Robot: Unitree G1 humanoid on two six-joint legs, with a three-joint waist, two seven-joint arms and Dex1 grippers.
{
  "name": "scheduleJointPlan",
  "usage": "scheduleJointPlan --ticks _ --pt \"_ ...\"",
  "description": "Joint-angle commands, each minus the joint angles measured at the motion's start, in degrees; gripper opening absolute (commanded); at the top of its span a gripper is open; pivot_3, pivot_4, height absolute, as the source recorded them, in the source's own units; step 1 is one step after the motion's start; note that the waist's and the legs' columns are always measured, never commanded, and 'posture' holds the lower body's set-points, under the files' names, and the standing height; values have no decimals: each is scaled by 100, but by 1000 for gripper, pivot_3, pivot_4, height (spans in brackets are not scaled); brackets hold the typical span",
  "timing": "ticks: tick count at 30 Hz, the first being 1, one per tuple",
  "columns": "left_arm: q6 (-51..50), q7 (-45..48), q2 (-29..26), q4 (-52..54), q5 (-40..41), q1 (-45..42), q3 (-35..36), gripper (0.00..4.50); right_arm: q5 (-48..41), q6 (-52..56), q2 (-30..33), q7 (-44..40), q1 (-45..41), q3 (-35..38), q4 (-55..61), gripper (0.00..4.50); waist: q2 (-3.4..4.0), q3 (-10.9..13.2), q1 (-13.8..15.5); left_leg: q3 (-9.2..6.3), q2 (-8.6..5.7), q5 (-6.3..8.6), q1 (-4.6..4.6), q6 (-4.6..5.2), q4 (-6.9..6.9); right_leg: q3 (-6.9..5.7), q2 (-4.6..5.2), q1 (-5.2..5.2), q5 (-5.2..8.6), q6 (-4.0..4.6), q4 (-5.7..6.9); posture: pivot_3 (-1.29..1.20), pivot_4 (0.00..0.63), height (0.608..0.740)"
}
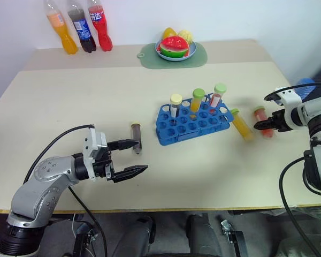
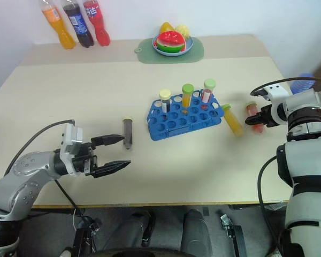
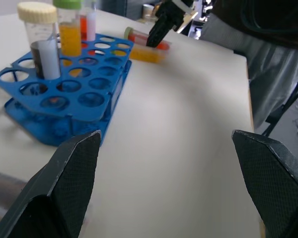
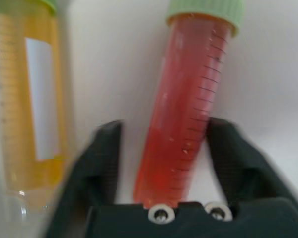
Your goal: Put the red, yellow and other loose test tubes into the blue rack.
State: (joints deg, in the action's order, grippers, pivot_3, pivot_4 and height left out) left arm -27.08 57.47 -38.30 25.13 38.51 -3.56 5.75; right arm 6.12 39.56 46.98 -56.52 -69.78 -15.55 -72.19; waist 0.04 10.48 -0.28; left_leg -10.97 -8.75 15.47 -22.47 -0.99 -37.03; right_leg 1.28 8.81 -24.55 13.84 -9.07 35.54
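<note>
Nearest in the left eye view, at about seven o'clock, the left gripper (image 1: 130,157) points level over the table (image 1: 69,107) with its two black fingers spread wide and nothing between them; just past its upper finger lies the brown tube (image 1: 136,137), flat on the table; the blue rack (image 1: 192,122) sits near centre with three capped tubes upright in its back row; at three o'clock the right gripper (image 1: 263,126) reaches the red tube (image 1: 262,121), which lies flat just beside the yellow tube (image 1: 241,124), itself close to the rack's right end; soda bottles (image 1: 78,27) stand at eleven o'clock and a plate of fruit (image 1: 175,47) at twelve.

Left wrist view: the wide-apart fingers (image 3: 64,188) frame bare table; the rack (image 3: 69,94) is at ten o'clock, the right gripper over the loose tubes (image 3: 144,47) at twelve.

Right wrist view: the red tube (image 4: 188,114) lies between the two fingers (image 4: 97,173), with gaps showing on both sides of it, so the jaws stand part open around the tube without gripping it; the yellow tube (image 4: 32,109) lies alongside at nine o'clock.
</note>
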Motion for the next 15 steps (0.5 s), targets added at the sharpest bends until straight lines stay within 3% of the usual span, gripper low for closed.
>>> scheduleJointPlan --ticks 1,7,10,13,15 --pt "-9 -53 -15 162 161 -17 143 4370 94 -161 -12 117 -75 187 -79 795 0 0 -39 0 5 -2 0 -3 0 0 -5 0 -3 4 0 0 150 740" --pt "35 -41 27 38 120 -171 25 4370 -210 -449 306 277 -97 821 237 790 7 1 -50 8 12 -4 1 -7 2 3 -11 -5 -6 8 0 0 150 740" --pt "80 -16 69 -56 90 -239 -4 4370 -1004 -849 437 433 339 1870 1212 790 8 1 -42 10 12 -4 1 -7 5 6 -11 -6 -6 8 -2 0 150 740" --pt "122 -12 136 -148 47 -326 -71 4370 -2036 -1516 85 734 1689 3346 3304 790 3 -2 -32 10 17 -2 1 -8 6 6 -17 -5 -7 7 -4 0 150 740" --pt "140 23 188 -242 43 -426 -115 4370 -2317 -2160 -347 896 2992 3797 5041 790 4 -5 -32 7 23 1 3 -12 6 4 -23 -1 -8 6 -4 0 150 740"
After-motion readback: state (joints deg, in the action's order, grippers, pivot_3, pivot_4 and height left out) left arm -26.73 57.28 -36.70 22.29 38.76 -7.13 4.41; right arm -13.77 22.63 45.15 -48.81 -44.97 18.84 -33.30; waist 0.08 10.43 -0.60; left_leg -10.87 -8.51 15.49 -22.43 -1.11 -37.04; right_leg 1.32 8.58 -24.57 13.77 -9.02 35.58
